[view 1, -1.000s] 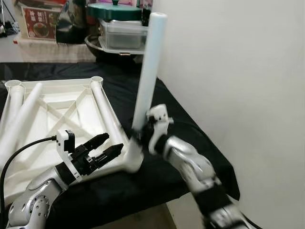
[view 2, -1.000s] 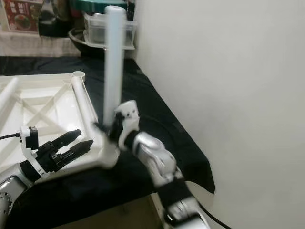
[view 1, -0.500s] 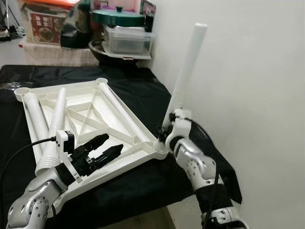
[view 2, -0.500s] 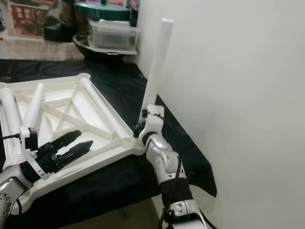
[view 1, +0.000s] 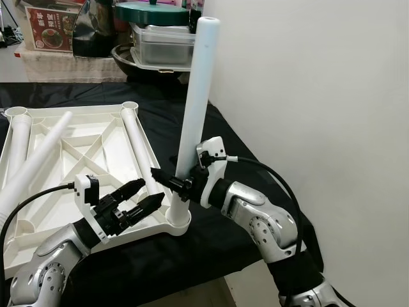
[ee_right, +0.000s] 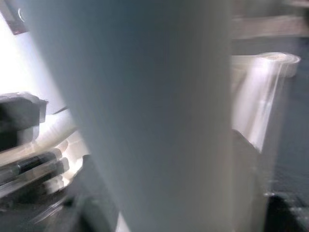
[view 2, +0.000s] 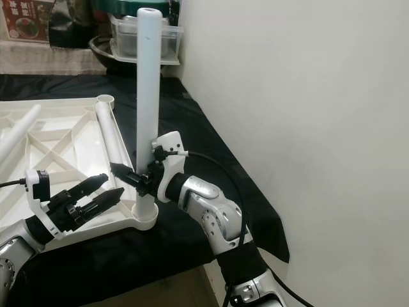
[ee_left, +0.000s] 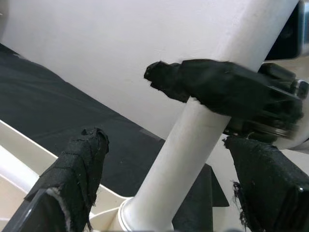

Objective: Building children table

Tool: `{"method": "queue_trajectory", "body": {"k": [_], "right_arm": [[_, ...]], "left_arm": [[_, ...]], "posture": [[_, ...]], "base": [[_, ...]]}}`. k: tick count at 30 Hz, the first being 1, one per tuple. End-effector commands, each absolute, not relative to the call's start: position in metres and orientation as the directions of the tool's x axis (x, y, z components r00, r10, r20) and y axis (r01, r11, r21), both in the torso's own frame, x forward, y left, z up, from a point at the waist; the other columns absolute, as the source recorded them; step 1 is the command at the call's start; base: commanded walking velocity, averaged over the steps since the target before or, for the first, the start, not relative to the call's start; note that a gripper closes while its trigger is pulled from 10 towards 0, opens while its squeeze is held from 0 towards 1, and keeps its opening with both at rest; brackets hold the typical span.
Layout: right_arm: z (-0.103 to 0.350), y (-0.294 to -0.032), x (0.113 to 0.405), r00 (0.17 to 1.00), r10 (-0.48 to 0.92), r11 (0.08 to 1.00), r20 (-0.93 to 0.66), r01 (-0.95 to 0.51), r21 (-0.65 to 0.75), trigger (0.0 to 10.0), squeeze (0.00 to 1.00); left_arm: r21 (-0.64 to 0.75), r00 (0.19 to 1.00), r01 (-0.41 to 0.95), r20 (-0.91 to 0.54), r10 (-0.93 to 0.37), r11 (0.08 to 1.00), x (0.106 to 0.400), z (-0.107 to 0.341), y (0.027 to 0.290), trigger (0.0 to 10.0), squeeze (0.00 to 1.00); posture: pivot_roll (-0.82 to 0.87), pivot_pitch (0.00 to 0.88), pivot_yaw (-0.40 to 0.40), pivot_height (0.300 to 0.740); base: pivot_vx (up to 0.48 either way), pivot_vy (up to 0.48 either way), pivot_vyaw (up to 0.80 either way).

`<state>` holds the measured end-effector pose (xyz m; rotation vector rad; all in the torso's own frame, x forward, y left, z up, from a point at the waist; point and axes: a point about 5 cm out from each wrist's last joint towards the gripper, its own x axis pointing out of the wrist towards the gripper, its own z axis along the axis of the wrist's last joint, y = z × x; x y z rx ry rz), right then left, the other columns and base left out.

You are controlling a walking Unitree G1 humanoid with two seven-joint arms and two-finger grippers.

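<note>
White table leg (view 1: 196, 102) stands upright in the near corner socket (view 1: 174, 220) of the upturned white tabletop (view 1: 77, 160), and the right hand (view 1: 167, 181) is clamped round it low down, one black finger showing across the tube in the left wrist view. Just beside the socket, the left hand (view 1: 137, 198) hovers over the tabletop's near edge with its two fingers (ee_left: 77, 169) spread wide, holding nothing. Three more white legs (view 1: 38, 160) lie loose across the ribbed underside. All of this rests on a table covered with black cloth (view 1: 172, 115), close against a plain white wall (view 1: 307, 96). Behind it sit a clear lidded box (view 1: 163, 48) and a green lid (view 1: 150, 13).
</note>
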<state>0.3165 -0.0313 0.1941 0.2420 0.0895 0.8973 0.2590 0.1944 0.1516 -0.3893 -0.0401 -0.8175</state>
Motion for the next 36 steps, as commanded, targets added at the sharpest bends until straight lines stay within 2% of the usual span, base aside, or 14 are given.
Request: {"method": "queue_trajectory", "body": {"k": [1, 2, 3, 6, 7, 9, 10, 12, 13, 14, 15, 20, 30, 36], "right_arm": [[0.169, -0.053, 0.343, 0.835, 0.529, 0.833, -0.15, -0.478, 0.279, 0.0, 0.0], [0.169, -0.053, 0.343, 0.835, 0.529, 0.833, -0.15, -0.478, 0.279, 0.0, 0.0], [0.158, -0.063, 0.352, 0.891, 0.389, 0.905, -0.233, -0.322, 0.278, 0.0, 0.0], [0.158, -0.063, 0.352, 0.891, 0.389, 0.905, -0.233, -0.322, 0.278, 0.0, 0.0], [0.147, -0.077, 0.355, 0.923, 0.243, 0.953, -0.298, -0.169, 0.253, 0.0, 0.0], [0.147, -0.077, 0.355, 0.923, 0.243, 0.953, -0.298, -0.169, 0.253, 0.0, 0.0], [0.143, -0.079, 0.352, 0.922, 0.215, 0.957, -0.323, -0.133, 0.256, 6.2, 0.0], [0.143, -0.079, 0.352, 0.922, 0.215, 0.957, -0.323, -0.133, 0.256, 6.2, 0.0], [0.147, -0.075, 0.347, 0.921, 0.27, 0.938, -0.281, -0.186, 0.291, 10.0, 0.0], [0.147, -0.075, 0.347, 0.921, 0.27, 0.938, -0.281, -0.186, 0.291, 10.0, 0.0], [0.161, -0.068, 0.339, 0.915, 0.359, 0.911, -0.184, -0.3, 0.284, 10.0, 1.0], [0.185, -0.075, 0.338, 0.899, 0.436, 0.882, -0.033, -0.42, 0.215, 10.0, 1.0], [0.188, -0.091, 0.324, 0.913, 0.407, 0.898, 0.015, -0.403, 0.176, 10.0, 1.0], [0.17, -0.11, 0.295, 0.918, 0.392, 0.915, -0.059, -0.383, 0.129, 10.0, 1.0]], "left_arm": [[-0.329, 0.682, 0.721, 0.18, -0.709, 0.61, 0.259, 0.149, 0.192, 10.0, 0.0], [-0.329, 0.682, 0.721, 0.18, -0.709, 0.61, 0.259, 0.149, 0.192, 10.0, 0.0], [-0.329, 0.683, 0.72, 0.18, -0.708, 0.61, 0.259, 0.149, 0.192, 10.0, 0.0], [-0.329, 0.683, 0.72, 0.18, -0.708, 0.61, 0.259, 0.149, 0.192, 10.0, 0.0], [-0.33, 0.682, 0.72, 0.18, -0.709, 0.61, 0.258, 0.149, 0.191, 10.0, 0.0], [-0.33, 0.682, 0.72, 0.18, -0.709, 0.61, 0.258, 0.149, 0.191, 10.0, 0.0], [-0.33, 0.681, 0.721, 0.179, -0.71, 0.609, 0.258, 0.149, 0.191, 10.0, 0.0], [-0.33, 0.681, 0.721, 0.179, -0.71, 0.609, 0.258, 0.149, 0.191, 10.0, 0.0], [-0.332, 0.679, 0.723, 0.179, -0.712, 0.606, 0.258, 0.149, 0.191, 10.0, 0.0], [-0.332, 0.679, 0.723, 0.179, -0.712, 0.606, 0.258, 0.149, 0.191, 10.0, 0.0], [-0.333, 0.676, 0.726, 0.179, -0.715, 0.602, 0.258, 0.149, 0.191, 10.0, 0.0], [-0.33, 0.686, 0.717, 0.178, -0.706, 0.614, 0.259, 0.148, 0.192, 10.0, 0.0], [-0.287, 0.759, 0.649, 0.174, -0.627, 0.705, 0.258, 0.149, 0.199, 10.0, 0.0], [-0.13, 0.923, 0.383, 0.097, -0.373, 0.915, 0.266, 0.152, 0.206, 10.0, 0.0]], "posture": [[0.15, 0.0, -0.181, 0.74], [0.15, 0.0, -0.181, 0.74], [0.15, 0.0, -0.181, 0.74], [0.15, 0.0, -0.181, 0.74], [0.15, 0.0, -0.179, 0.74], [0.15, 0.0, -0.179, 0.74], [0.14, 0.0, -0.176, 0.74], [0.14, 0.0, -0.176, 0.74], [0.14, 0.0, -0.17, 0.74], [0.14, 0.0, -0.17, 0.74], [0.13, 0.0, -0.171, 0.74], [0.13, 0.0, -0.171, 0.74], [0.11, 0.0, -0.156, 0.74], [0.08, 0.0, -0.127, 0.74]], "base": [[0.0, 0.0, 0.0], [0.0, 0.0, 0.0], [0.0, 0.0, 0.0], [0.0, 0.0, 0.0], [0.0, 0.0, 0.0], [0.0, 0.0, 0.0], [0.0, 0.0, 0.0], [0.0, 0.0, 0.0], [0.0, 0.0, 0.0], [0.0, 0.0, 0.0], [0.0, 0.0, 0.0], [0.0, 0.0, 0.0], [0.0, 0.0, 0.0], [0.0, 0.0, 0.0]]}}
